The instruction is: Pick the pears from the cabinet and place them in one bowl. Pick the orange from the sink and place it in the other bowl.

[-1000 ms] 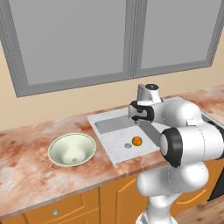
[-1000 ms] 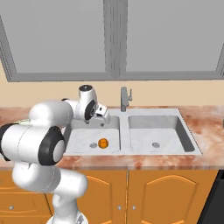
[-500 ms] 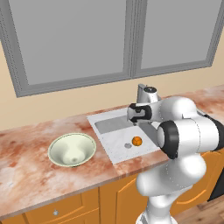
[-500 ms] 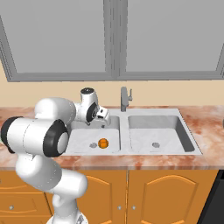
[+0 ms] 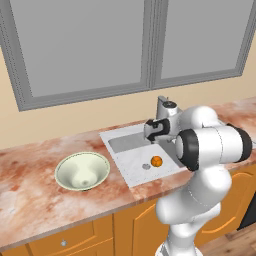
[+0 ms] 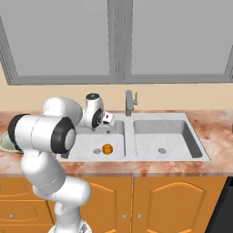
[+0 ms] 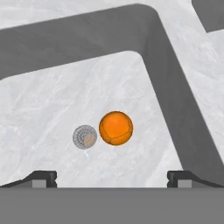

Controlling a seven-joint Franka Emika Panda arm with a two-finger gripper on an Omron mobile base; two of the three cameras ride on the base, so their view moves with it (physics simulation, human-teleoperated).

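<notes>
Hovering over the pale grey-white sink (image 6: 136, 136), jaws wide and empty, the arm has the small round bright orange (image 7: 116, 127) below (beside the drain). The smooth cream bowl (image 5: 82, 171) on the bench awaits it.

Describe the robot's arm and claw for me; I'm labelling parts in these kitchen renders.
The arm is made of glossy white, rounded segments joined by dark, nearly black rings at the joints. Its wrist ends in a short grey cylinder with a dark cap and a black block beneath it. The claw has two small dark grey finger tips with stepped, angular ends. No cables or markings are visible.
</notes>
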